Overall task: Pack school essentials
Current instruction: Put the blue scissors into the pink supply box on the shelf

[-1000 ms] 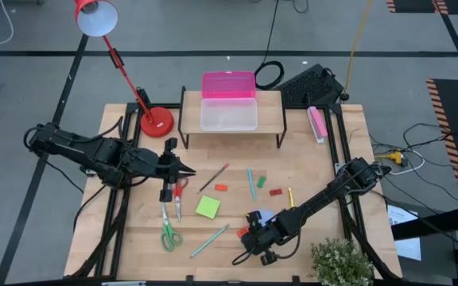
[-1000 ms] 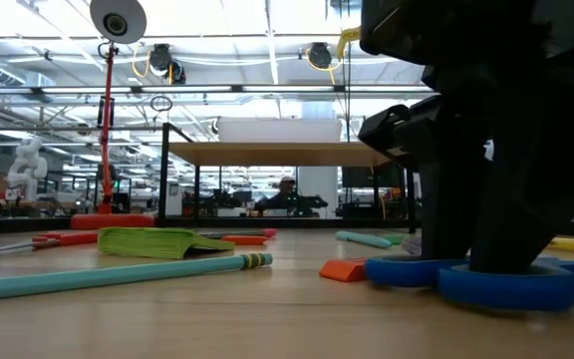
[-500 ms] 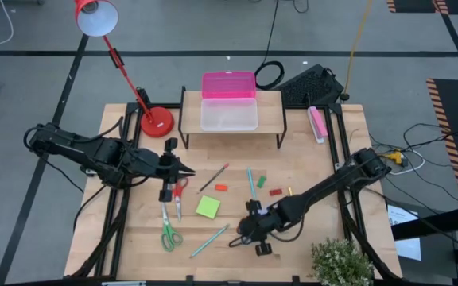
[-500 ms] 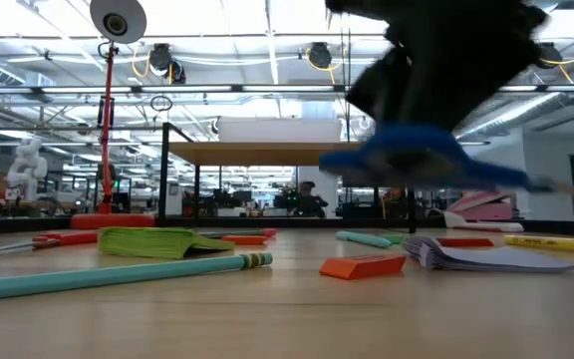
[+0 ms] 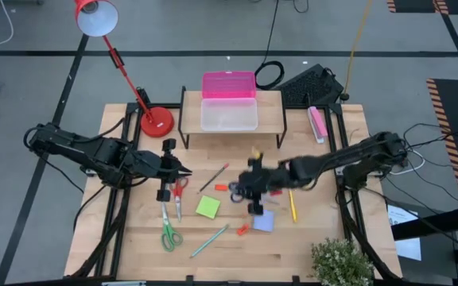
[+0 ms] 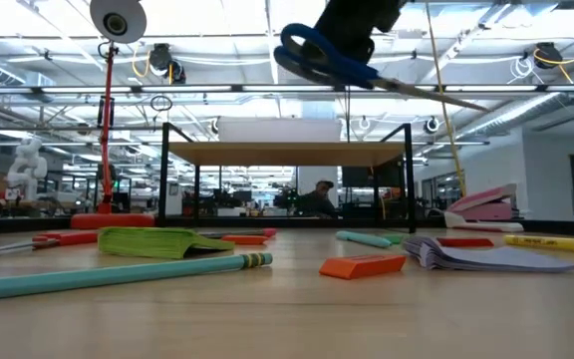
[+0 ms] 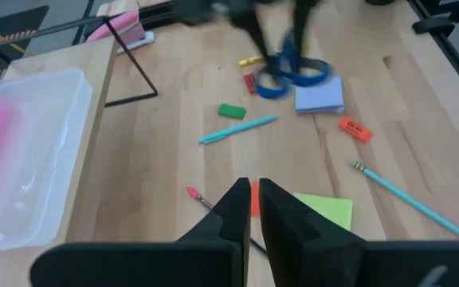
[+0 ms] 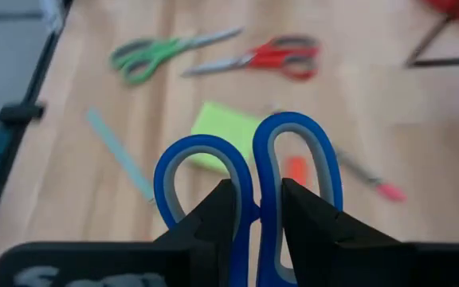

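Note:
My right gripper (image 5: 253, 191) hangs high over the middle of the table, shut on the blue-handled scissors (image 6: 332, 58). Their blades (image 6: 436, 95) stick out sideways in the low view. My left gripper (image 5: 185, 169) is shut and holds nothing, above the red scissors (image 5: 179, 191) at the table's left. Flat on the wood lie the green scissors (image 5: 169, 236), a green sticky pad (image 5: 207, 207), a lavender pad (image 5: 264, 221), a teal pencil (image 5: 210, 240), a yellow pen (image 5: 292, 204), a reddish pencil (image 5: 214, 177) and a red eraser (image 5: 242, 230). My right gripper pinches the blue scissors at the handles, on the inner sides of the two loops where they meet (image 8: 257, 187). One finger (image 8: 217, 211) stands at each loop, and the loops stick out beyond the fingertips. The scissors are lifted clear of the table, blades slanting slightly down.
A clear box with a pink lid (image 5: 229, 102) stands on a low shelf at the far edge. A pink oblong object (image 5: 317, 123) lies far right, a red lamp base (image 5: 156, 121) far left, and a plant (image 5: 340, 262) at the near right corner.
My right gripper has risen from the table near its front edge and gone toward the far edge with the blue scissors, lifting them clear. The lavender pad beneath them now lies uncovered.

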Tool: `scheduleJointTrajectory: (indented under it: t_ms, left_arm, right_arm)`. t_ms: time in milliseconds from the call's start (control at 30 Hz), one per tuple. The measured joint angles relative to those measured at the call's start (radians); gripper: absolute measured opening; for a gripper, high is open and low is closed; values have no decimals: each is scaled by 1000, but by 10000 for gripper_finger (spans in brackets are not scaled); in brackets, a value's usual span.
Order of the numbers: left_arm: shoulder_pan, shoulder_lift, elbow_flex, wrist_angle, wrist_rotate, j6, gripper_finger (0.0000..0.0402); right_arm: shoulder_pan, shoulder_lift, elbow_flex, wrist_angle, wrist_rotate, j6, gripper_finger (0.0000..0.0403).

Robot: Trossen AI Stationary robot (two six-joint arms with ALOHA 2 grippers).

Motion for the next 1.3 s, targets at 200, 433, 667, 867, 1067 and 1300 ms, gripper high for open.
scheduleJointTrajectory:
  t_ms: [200, 433, 667, 867, 1067, 1300]
  left_arm:
    - [0, 0, 0, -1, 0, 0, 33]
    - [0, 0, 0, 0, 0, -5, 33]
    - [0, 0, 0, 7, -1, -6, 33]
    - [0, 0, 0, 33, -1, -8, 33]
    - [0, 0, 0, 54, -1, 21, 33]
    - [0, 0, 0, 62, -1, 25, 33]
  right_arm:
    - [-139, -49, 30, 4, -2, -101, 80]
    - [-260, -40, 149, 6, -4, -222, 80]
    - [-364, -40, 211, 91, -6, -298, 80]
    - [-451, -40, 211, 186, -50, -330, 80]
    - [-522, -37, 211, 292, -108, -331, 80]
    - [-599, 7, 223, 376, -165, -327, 80]
